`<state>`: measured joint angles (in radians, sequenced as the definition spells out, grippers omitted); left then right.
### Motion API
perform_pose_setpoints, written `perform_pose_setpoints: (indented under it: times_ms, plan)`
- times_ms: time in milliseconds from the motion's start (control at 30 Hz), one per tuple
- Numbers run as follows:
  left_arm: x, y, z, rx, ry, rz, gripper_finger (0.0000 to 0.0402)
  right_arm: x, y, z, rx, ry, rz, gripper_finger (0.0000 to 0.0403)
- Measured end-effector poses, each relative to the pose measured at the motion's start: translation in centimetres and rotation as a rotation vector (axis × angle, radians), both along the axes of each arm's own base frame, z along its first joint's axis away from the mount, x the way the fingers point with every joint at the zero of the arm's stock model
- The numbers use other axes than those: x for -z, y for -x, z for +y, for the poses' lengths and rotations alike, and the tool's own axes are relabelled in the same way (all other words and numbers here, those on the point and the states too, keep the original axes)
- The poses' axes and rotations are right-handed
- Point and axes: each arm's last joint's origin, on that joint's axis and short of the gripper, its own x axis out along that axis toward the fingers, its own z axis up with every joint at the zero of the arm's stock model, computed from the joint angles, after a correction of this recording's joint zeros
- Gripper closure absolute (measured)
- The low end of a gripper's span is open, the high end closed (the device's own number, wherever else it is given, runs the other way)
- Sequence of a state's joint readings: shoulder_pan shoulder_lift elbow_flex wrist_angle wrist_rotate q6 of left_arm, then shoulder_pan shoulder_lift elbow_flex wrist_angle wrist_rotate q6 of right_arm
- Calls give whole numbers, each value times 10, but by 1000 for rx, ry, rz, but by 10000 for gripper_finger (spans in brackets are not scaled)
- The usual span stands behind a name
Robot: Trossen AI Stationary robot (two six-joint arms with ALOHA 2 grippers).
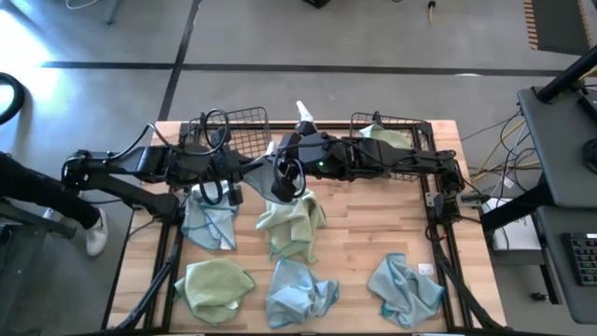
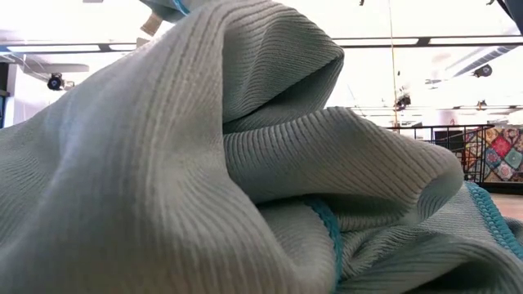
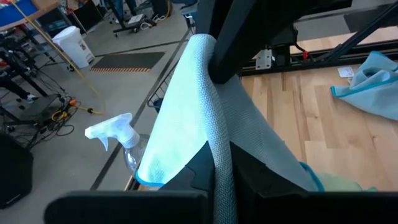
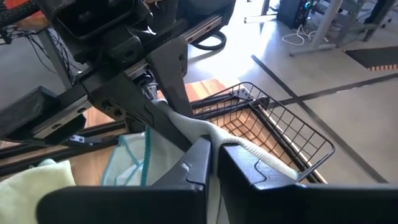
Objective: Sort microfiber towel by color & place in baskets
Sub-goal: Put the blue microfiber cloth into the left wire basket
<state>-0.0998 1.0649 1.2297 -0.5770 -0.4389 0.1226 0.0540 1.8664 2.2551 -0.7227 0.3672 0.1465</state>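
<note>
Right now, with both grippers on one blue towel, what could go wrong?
1. Left gripper and right gripper both pinch the same light blue towel; if either arm pulls before one releases, it could tear free and drop.
2. The clear spray bottle stands close by; a swing might topple it.
3. Hanging cloth may snag the wire rim of the empty basket.
</note>
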Motion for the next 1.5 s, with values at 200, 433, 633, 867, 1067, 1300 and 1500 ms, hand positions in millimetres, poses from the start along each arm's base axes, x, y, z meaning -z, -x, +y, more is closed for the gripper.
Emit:
perform_pose_setpoints:
  times_ms: [200, 433, 633, 867, 1067, 1300, 1500]
  plan:
    - [0, 0, 0, 0, 0, 0, 391, 0, 0, 0, -6, 14, 5, 332]
    - [0, 0, 0, 0, 0, 0, 390, 0, 0, 0, -7, 18, 8, 285]
    - [0, 0, 0, 0, 0, 0, 390, 0, 0, 0, -15, 36, 18, 259]
    - [1, 1, 1, -46, -23, 14, 395, 7, 4, -1, -9, 27, 96, 257]
    - [2, 4, 3, -82, -43, 35, 401, 14, 7, -1, 1, 15, 167, 264]
    - [-1, 13, 4, -111, -56, 33, 401, 14, 10, -2, 7, 12, 184, 266]
    - [-11, 32, 10, -256, -160, 35, 401, 21, 18, -6, 130, 62, 279, 265]
